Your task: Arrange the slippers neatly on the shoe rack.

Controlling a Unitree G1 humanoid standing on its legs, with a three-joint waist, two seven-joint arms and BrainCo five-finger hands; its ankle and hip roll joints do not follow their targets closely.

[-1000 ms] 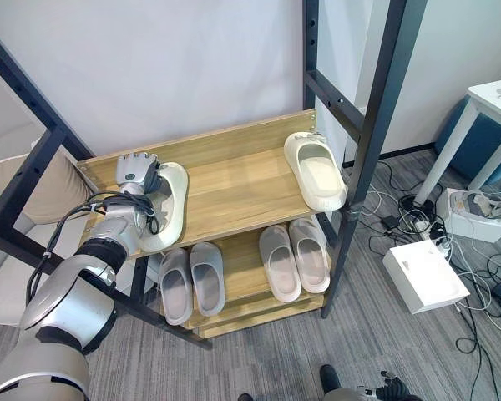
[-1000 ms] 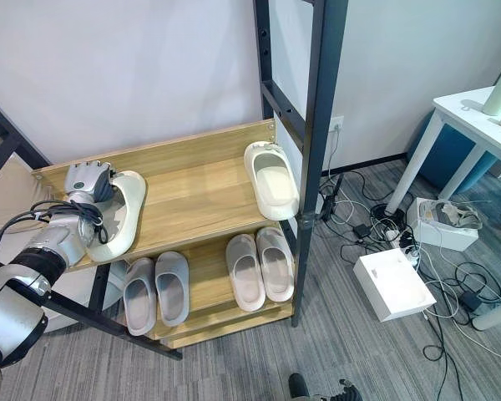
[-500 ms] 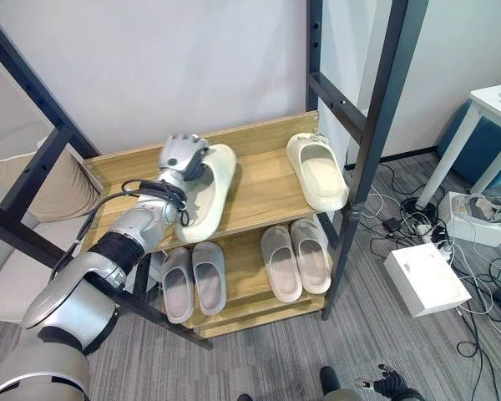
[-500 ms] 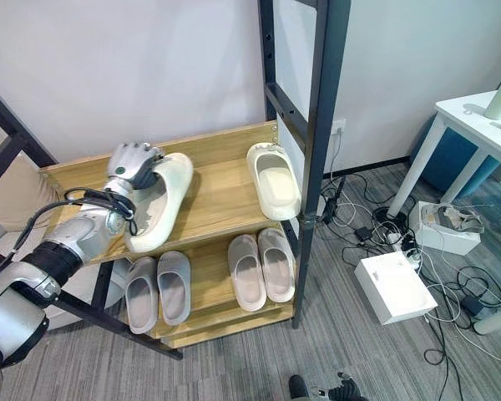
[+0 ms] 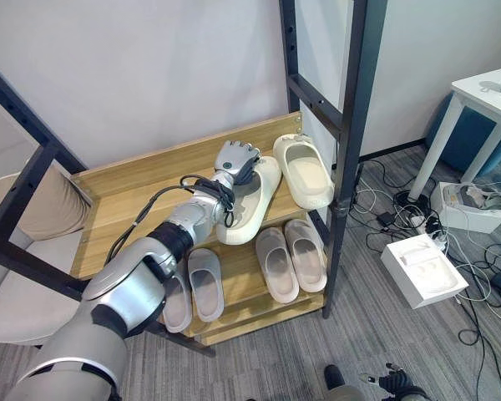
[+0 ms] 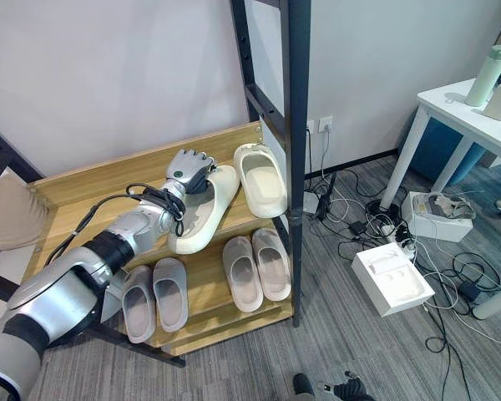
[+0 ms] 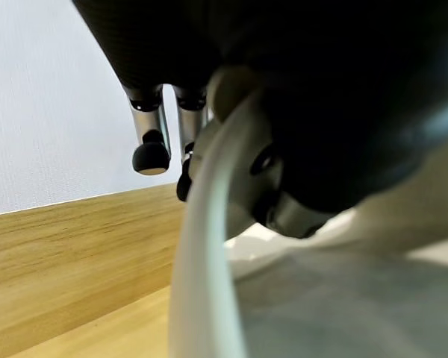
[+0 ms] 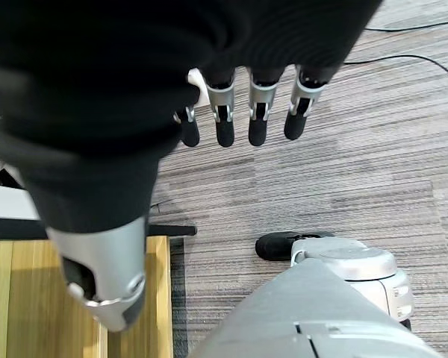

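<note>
The left hand (image 5: 235, 157) sits at the centre of the left eye view, fingers curled round the toe end of a cream slipper (image 5: 249, 203) on the top shelf (image 5: 134, 209) of the rack. This slipper lies tilted, its heel pointing toward the lower left, and its toe end comes close beside the mate (image 5: 304, 171), which lies straighter just to the right by the black post (image 5: 347, 125). Whether the two touch I cannot tell. On the lower shelf (image 5: 242, 280) two grey pairs (image 5: 290, 259) already stand side by side.

The risks, as I judge them:
- The held slipper's heel reaches the shelf's front edge; a careless swing or early release could tip it off onto the grey pairs below.
- Pushing further right could knock the mate askew or jam it against the post.
- Letting go now would leave the pair crooked, since the held one is not parallel with its mate.

The right hand (image 8: 239, 112) hangs over the carpet in its wrist view, fingers straight and empty.
</note>
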